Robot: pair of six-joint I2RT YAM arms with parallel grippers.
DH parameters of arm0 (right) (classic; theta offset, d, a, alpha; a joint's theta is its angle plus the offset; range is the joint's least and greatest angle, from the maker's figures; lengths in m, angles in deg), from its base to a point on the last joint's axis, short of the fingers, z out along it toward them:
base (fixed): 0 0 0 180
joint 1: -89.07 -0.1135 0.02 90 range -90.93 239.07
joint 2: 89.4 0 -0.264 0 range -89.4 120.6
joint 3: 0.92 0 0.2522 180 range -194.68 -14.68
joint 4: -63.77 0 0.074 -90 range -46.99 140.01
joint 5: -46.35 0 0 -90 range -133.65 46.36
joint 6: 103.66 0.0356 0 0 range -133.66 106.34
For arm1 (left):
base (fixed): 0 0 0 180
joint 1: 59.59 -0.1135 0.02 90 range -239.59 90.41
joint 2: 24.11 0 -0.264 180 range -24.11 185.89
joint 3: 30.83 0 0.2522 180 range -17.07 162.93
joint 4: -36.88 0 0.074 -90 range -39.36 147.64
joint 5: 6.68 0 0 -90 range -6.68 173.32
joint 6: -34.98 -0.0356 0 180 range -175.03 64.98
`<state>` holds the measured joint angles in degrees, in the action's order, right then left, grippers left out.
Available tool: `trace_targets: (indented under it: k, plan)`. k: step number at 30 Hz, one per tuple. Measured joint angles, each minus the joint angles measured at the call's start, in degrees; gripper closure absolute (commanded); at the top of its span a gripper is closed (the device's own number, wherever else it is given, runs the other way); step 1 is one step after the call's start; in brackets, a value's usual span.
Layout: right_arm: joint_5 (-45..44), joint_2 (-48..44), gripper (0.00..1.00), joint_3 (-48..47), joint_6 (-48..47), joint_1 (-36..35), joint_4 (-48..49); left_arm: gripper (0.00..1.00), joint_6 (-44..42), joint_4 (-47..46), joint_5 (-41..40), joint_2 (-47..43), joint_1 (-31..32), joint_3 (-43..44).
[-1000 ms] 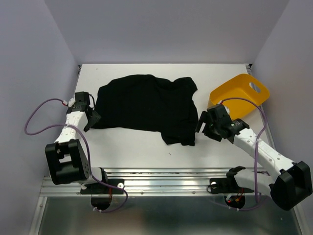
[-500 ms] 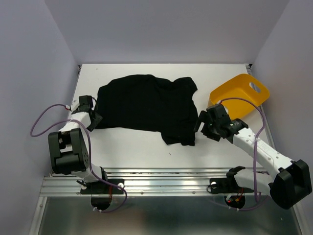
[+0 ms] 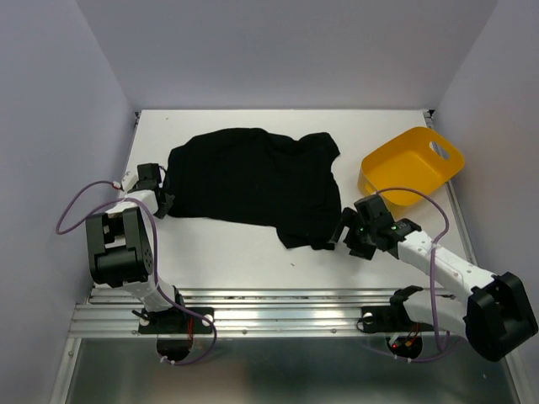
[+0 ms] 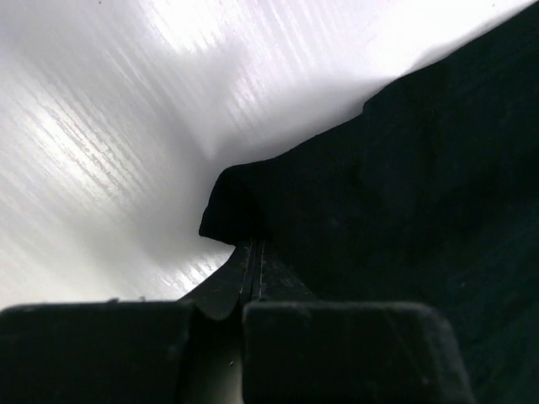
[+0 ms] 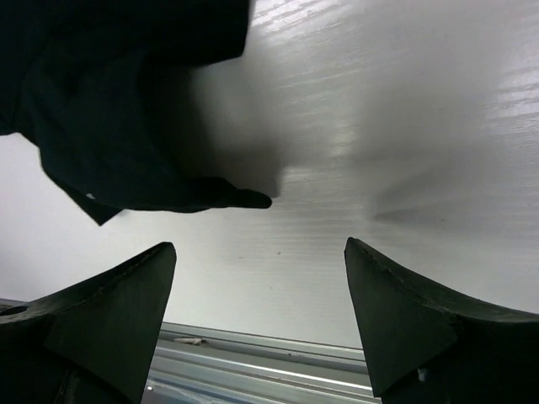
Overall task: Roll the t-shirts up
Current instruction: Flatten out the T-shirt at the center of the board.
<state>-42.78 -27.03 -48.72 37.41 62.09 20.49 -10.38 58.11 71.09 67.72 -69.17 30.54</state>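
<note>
Step in hand, by my read: get both near corners of the t-shirt [image 3: 253, 181] pinched so it can be pulled flat before rolling.

L gripper [image 3: 158, 199] is clenched, jaws pressed together on the shirt's edge at left-centre of the overhead frame. Its wrist view shows a fold of black cloth running right into the fingertips, so it looks like a thin pinch, prob. just a bit of hem. R gripper [image 3: 346, 232] is released, jaws wide, nothing btw them.

To do it well: R side should come in low over the table [image 3: 236, 248], slide one finger under the loose corner and close on both layers, not only the top one. Keep the L pinch firm but don't tug until R has cloth, else the shirt skews.

Where it lies: shirt is spread, rumpled, across the centre of the overhead frame, w/ its lower-right corner reaching toward frame bottom. That corner sits just beside R gripper, on its left in frame, apparently not touching. In the R wrist view it's upper left, ahead of the left-hand finger. Yellow tub [image 3: 410, 164] is upper right, apart from the shirt.
</note>
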Motion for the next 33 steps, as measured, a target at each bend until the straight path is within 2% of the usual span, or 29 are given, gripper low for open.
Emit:
trace_targets:
  k: [8,11,12,13,15,16,17,24,29,33]
  plan:
    - [0.5,7.9,0.28,1.1,-4.2,-4.0,6.9,1.00,0.3,-1.0,0.4,0.2,0.0,0.0]
    - [0.5,9.8,0.42,1.1,-6.7,-4.6,10.7,1.00,0.2,-1.0,0.7,0.2,0.0,0.0]
    - [0.5,10.5,0.49,1.1,-7.5,-4.6,12.0,1.00,0.2,-1.0,0.8,0.2,0.0,0.0]
    - [0.6,11.3,0.66,1.0,-8.4,-4.6,13.3,1.00,0.2,-1.0,1.0,0.1,0.0,0.0]
    - [0.6,12.4,0.82,0.9,-9.7,-4.6,15.2,1.00,0.2,-1.0,1.3,0.1,0.0,0.0]
    - [0.5,13.0,0.96,0.8,-10.9,-4.6,16.0,1.00,0.2,-1.0,1.5,0.1,0.0,0.0]
    - [0.5,13.2,0.99,0.8,-11.1,-4.6,16.2,1.00,0.1,-1.0,1.7,0.1,0.0,0.0]
    - [3.3,11.2,0.99,-4.0,-17.4,-5.3,14.0,1.00,-0.1,-0.7,3.0,-0.2,0.0,0.0]
    - [9.5,6.1,0.99,-8.1,-20.6,-8.1,6.0,1.00,-0.3,0.2,3.5,-1.0,0.0,-0.5]
    - [14.4,2.6,0.99,-6.9,-18.9,-9.6,-0.1,1.00,-0.3,2.1,3.6,-2.6,0.0,-1.2]
